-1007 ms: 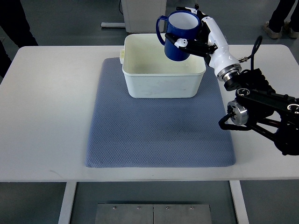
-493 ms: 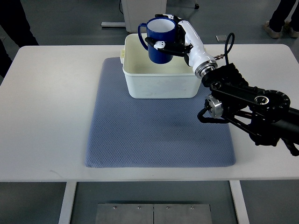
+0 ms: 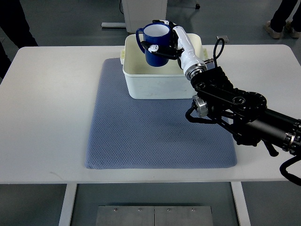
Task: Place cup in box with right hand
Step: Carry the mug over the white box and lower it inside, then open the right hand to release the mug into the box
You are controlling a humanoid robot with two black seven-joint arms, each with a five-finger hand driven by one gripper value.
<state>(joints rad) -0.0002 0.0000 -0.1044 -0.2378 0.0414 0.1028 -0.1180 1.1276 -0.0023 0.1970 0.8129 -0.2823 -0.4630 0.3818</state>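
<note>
White bench and blue mat lie below your right hand, which has swung leftward over the box; you're grasping the cup upright above its interior, ready for lowering.

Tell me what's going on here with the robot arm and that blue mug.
The robot's right hand grips a blue mug, upright with its handle pointing left, and holds it over the open white box. The box sits at the far end of a blue-grey mat on a white table. The mug is not yet released. The left arm is out of view.
</note>
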